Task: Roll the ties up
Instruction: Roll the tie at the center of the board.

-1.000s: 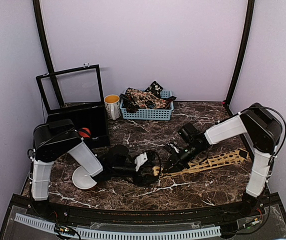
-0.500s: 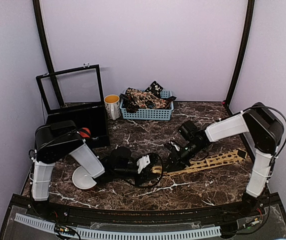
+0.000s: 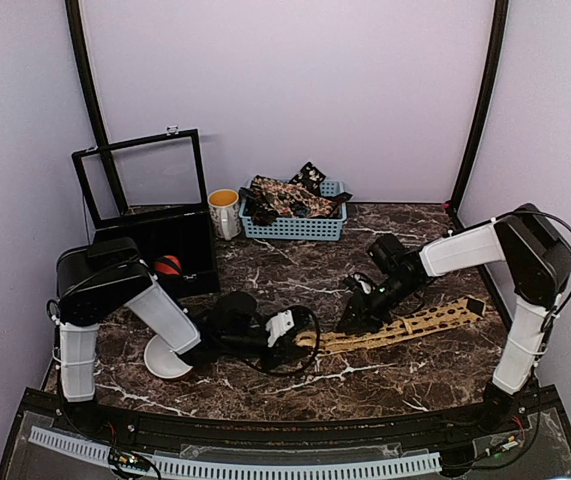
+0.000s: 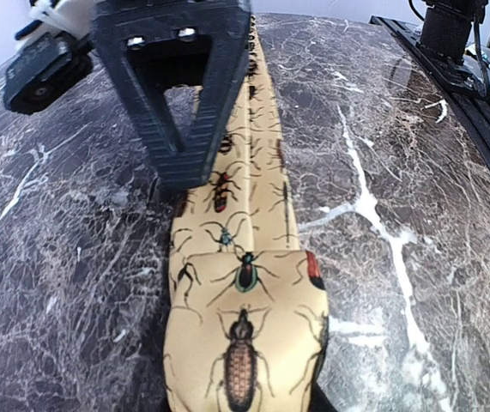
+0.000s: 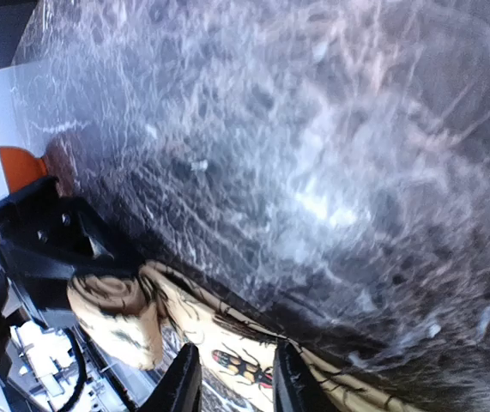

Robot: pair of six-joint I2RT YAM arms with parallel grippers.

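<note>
Marble table [image 3: 265, 385], lilac walls [image 3: 365, 100]. One tie [image 3: 405, 328] out, one basket [image 3: 295, 230]. Left gripper [image 3: 295, 338] clamps rolled end; right gripper [image 3: 350, 320] slightly parted astride.

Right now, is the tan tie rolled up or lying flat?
Mostly flat: the tan tie stretches across the table; only one end is curled into a small coil beside the left claw.

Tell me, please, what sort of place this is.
Likely a robot test booth: plain lilac walls and black frame poles enclose a dark marble-patterned table holding staged props like a pale blue plastic basket.
</note>
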